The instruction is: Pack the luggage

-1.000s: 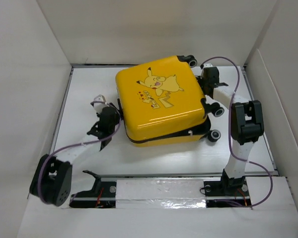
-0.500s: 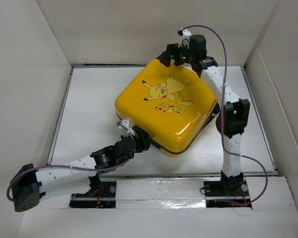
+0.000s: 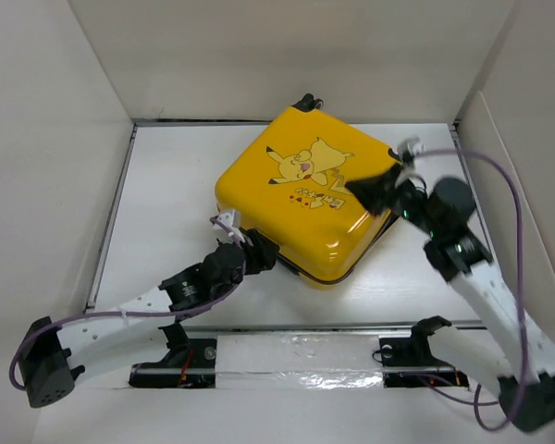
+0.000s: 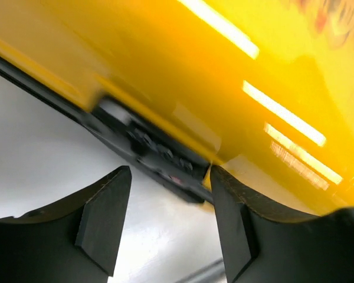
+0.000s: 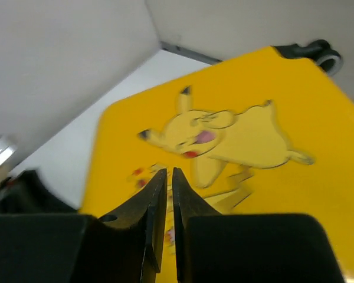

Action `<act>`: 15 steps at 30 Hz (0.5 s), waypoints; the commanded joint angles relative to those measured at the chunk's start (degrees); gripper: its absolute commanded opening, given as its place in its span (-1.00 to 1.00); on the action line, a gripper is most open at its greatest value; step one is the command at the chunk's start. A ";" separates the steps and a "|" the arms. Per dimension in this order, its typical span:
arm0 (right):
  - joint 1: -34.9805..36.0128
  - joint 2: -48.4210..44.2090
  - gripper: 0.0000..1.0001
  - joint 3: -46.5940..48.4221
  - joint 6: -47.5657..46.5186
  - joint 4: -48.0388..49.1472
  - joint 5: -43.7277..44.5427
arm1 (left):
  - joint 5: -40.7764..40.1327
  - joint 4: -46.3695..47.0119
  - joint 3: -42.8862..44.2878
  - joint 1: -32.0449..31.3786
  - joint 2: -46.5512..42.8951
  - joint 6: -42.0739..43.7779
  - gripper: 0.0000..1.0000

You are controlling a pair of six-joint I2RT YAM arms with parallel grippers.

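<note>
Gaping left tool point(image 4: 168, 197) by the luggage point(image 3: 296, 217) seam; right tool point(image 5: 169, 175) clenched, empty, above its lid.

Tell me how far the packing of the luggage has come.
Done: the luggage lies closed, print up. In hand: the left gripper, fingers apart, is at the black seam on its near edge; the right gripper, fingers together, is over it. Left: whether that seam is zipped shut cannot be seen.
</note>
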 commanded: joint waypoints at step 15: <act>12.79 -37.67 -0.92 -33.83 10.08 -11.01 33.77 | 11.06 1.36 -8.50 29.70 -16.49 -1.52 -0.01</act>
